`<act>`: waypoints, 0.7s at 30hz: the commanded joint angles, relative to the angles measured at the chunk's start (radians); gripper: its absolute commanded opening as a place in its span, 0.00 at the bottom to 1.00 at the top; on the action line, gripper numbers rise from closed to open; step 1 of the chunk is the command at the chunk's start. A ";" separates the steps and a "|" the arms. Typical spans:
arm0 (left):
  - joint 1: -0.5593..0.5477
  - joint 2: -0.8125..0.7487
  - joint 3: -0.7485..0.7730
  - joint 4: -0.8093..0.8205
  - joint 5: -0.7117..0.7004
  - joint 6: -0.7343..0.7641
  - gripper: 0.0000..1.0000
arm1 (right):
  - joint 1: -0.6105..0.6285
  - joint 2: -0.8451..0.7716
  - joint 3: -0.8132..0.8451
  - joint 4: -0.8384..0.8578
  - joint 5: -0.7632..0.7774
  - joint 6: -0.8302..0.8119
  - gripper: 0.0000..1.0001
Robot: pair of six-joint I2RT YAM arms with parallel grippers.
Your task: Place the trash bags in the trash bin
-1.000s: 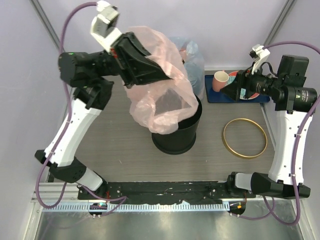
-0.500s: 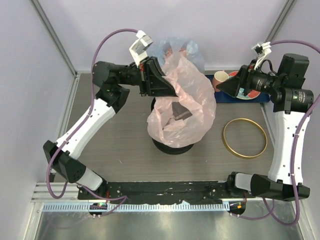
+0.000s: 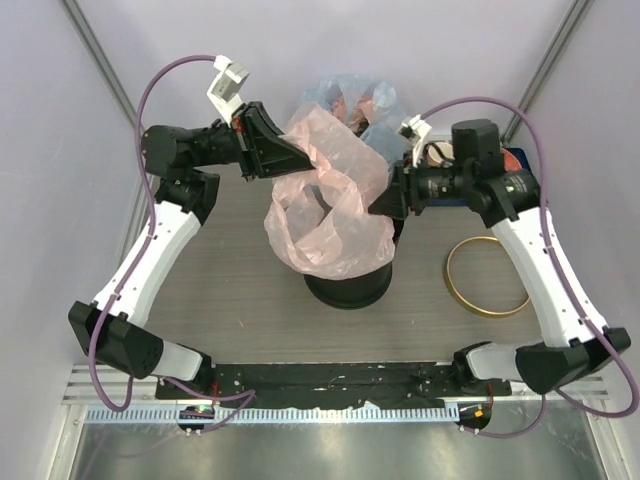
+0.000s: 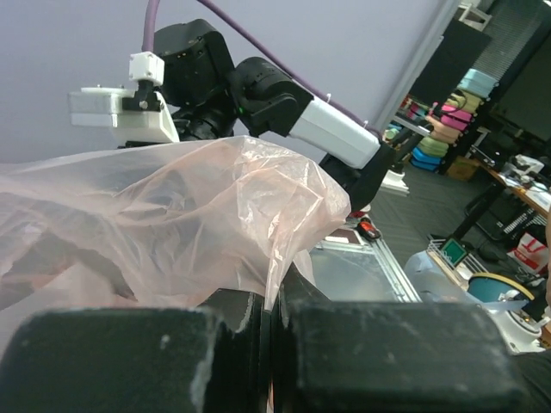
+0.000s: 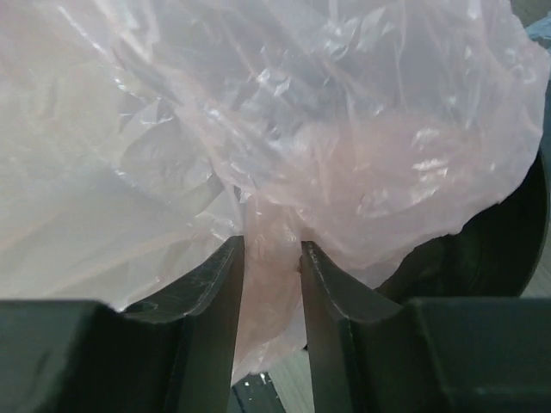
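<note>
From the top external view, the trash bag [image 3: 330, 235] hangs bunched over the open mouth of the trash bin [image 3: 350, 290], its lower folds draped across the bin's near rim and partly down inside. The left gripper [image 3: 297, 160] sits at about 11 o'clock from the bin's centre and is clamped tight on the bag's upper edge. The right gripper [image 3: 380, 205] meets the film at about 1 o'clock and is the nearer of the two to the rim. The stretch of bag between them runs roughly from 10 o'clock to 4 o'clock, so the bin lies at 6 o'clock from that line and below it, and I judge the coming move to be a downward one. In the left wrist view, the left gripper [image 4: 271, 314] has its jaws pressed together, and the trash bag [image 4: 172, 198] rises from the seam and billows away toward 10 o'clock. In the right wrist view, the right gripper [image 5: 271, 258] has its jaws partway apart with a twisted fold of the trash bag [image 5: 344, 129] standing between them. Whether the pads already bite on it cannot be told. The dark wall of the trash bin [image 5: 504, 232] shows at 3 o'clock, just beside the fingers.
</note>
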 commanded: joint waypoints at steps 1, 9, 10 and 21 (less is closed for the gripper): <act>0.034 -0.033 -0.018 -0.108 -0.023 0.137 0.00 | 0.066 0.084 -0.021 0.071 0.212 -0.013 0.35; 0.037 -0.026 -0.003 -0.456 -0.225 0.434 0.00 | 0.069 0.168 0.063 0.050 0.317 -0.053 0.25; 0.037 -0.021 0.001 -0.471 -0.245 0.446 0.00 | 0.067 0.150 0.106 0.031 0.305 -0.056 0.30; 0.027 0.019 -0.016 -0.488 -0.426 0.451 0.00 | 0.040 -0.117 0.169 -0.194 0.356 -0.192 0.68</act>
